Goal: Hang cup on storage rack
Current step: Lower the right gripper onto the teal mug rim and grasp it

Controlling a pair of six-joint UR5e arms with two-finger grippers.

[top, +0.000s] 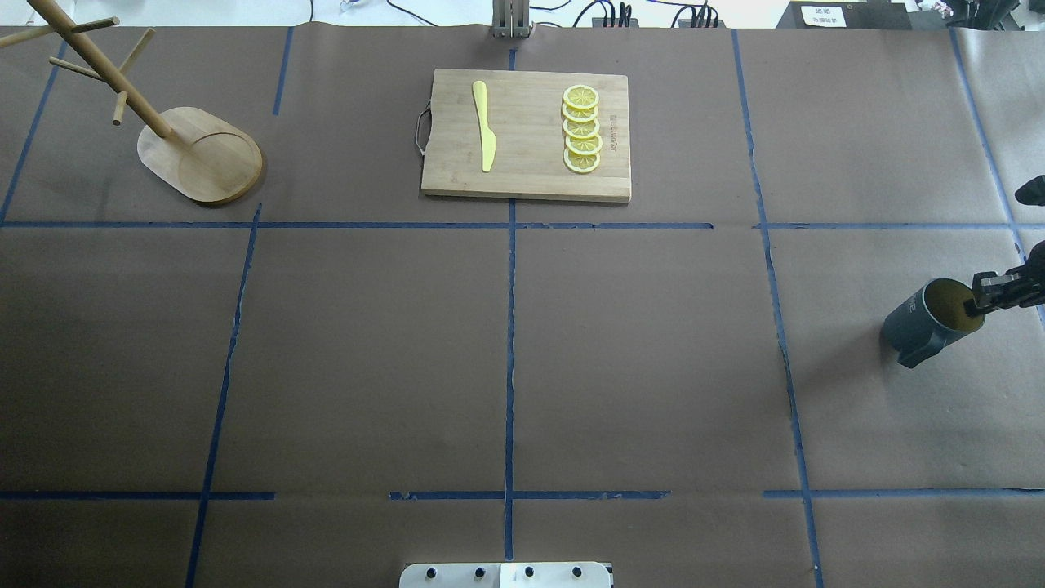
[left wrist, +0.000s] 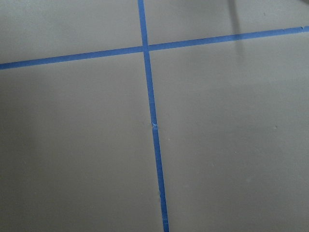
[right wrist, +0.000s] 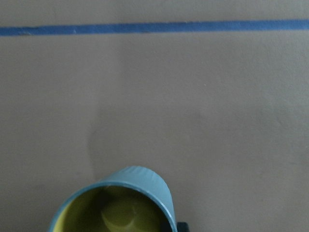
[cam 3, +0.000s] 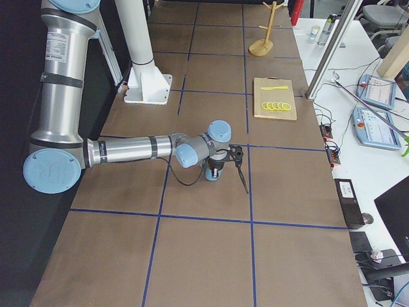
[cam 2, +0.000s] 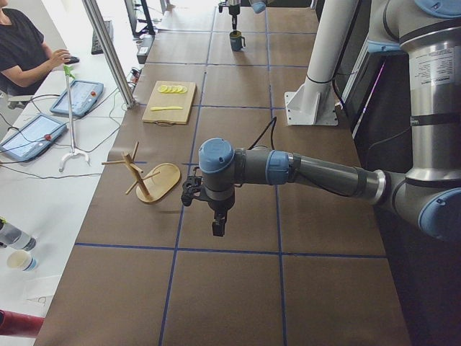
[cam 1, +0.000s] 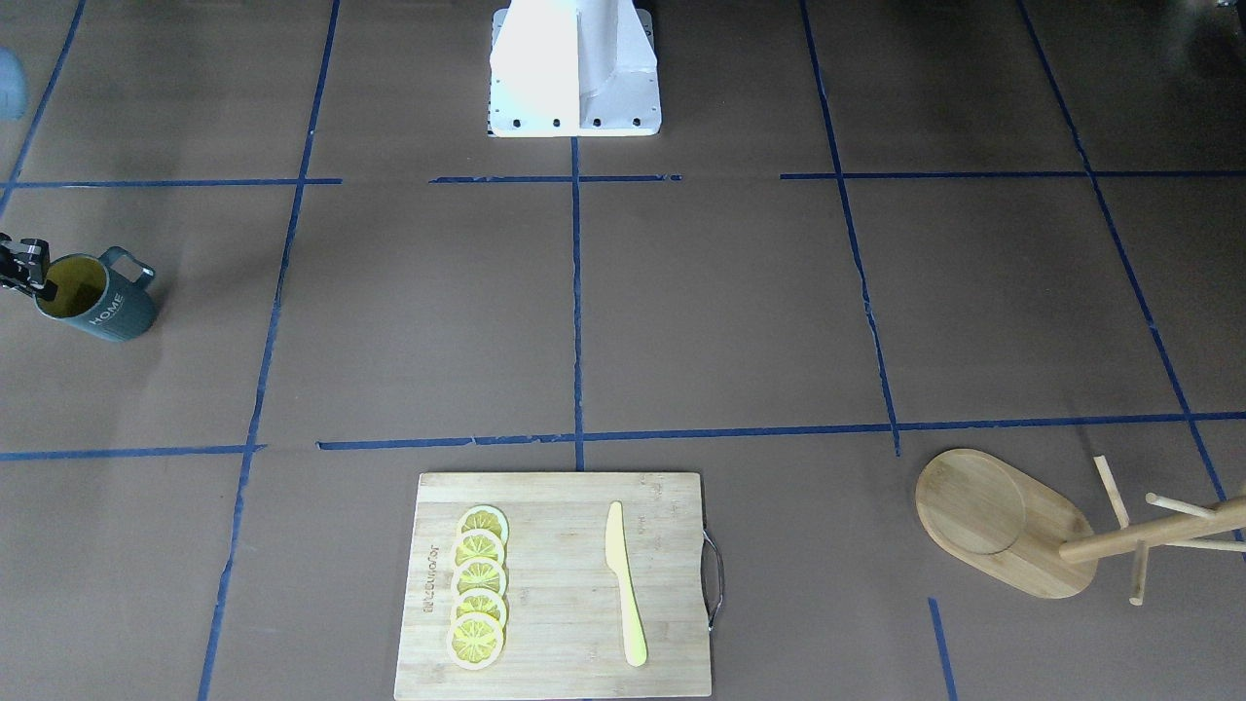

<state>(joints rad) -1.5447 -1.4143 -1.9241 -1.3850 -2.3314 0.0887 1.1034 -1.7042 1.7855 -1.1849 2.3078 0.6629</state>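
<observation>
Dark blue-grey ribbed mug with a yellow inside and white "HOME" lettering (top: 922,322): it stands upright at the far right edge of the table, about midway between near and far, with its loop handle turned toward the near left.

The brown paper-covered table (top: 367,351) is divided into squares by blue tape lines (top: 510,367). The robot's white base (cam 1: 574,68) sits at the near edge in the middle.

The grey right arm (cam 3: 128,150) reaches out low over the right end of the table. The right gripper (top: 978,296) is at the mug's rim on the side away from the handle, with one black fingertip (top: 971,309) inside the yellow opening. I cannot tell whether the jaws press on the wall.

The grey left arm (cam 2: 324,173) stretches over the left end of the table. The left gripper (cam 2: 216,223) points down above bare paper, touching nothing. I cannot tell whether it is spread or pressed together.

A rectangular light wooden cutting board with a metal handle (top: 531,175) lies at the far edge in the middle.

The light wooden mug tree (top: 216,159) stands upright in the far left corner, well apart from the mug. It has an oval base with a round recess and a post with thin dowel pegs.

On the board, a pale yellow knife (top: 484,122) lies left of a row of five overlapping lemon slices (top: 582,129).
</observation>
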